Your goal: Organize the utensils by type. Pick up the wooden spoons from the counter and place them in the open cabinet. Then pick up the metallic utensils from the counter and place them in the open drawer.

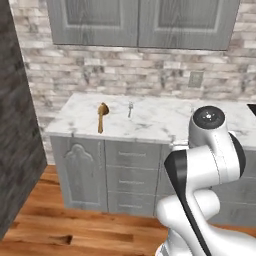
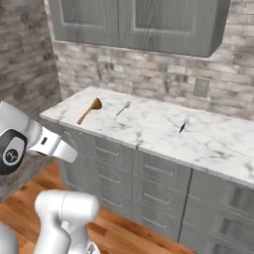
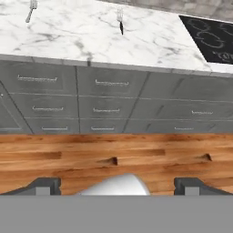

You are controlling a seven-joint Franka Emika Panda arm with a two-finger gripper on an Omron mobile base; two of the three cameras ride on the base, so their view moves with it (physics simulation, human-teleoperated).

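One orange-brown wooden spoon (image 1: 102, 117) (image 2: 89, 110) lies near the left end of the white marble counter (image 1: 160, 122) (image 2: 149, 129) (image 3: 82, 36). Just right of it rests a thin silver fork (image 1: 130, 110) (image 2: 123, 108) (image 3: 32, 11). Farther right lies a small silver utensil with a dark handle (image 2: 183, 124) (image 3: 120, 20). My gripper (image 3: 118, 186) is open, well back from the counter and above the wooden floor, with nothing between its fingertips (image 3: 43, 185). The open cabinet and the open drawer are out of view.
Shut grey wall cabinets (image 1: 140, 22) (image 2: 134, 22) hang above the counter. Shut grey drawers (image 3: 111, 98) (image 1: 132, 175) fill the base below it. A black cooktop (image 3: 209, 41) sits at the counter's right. A dark stone wall (image 1: 15, 125) stands at the left.
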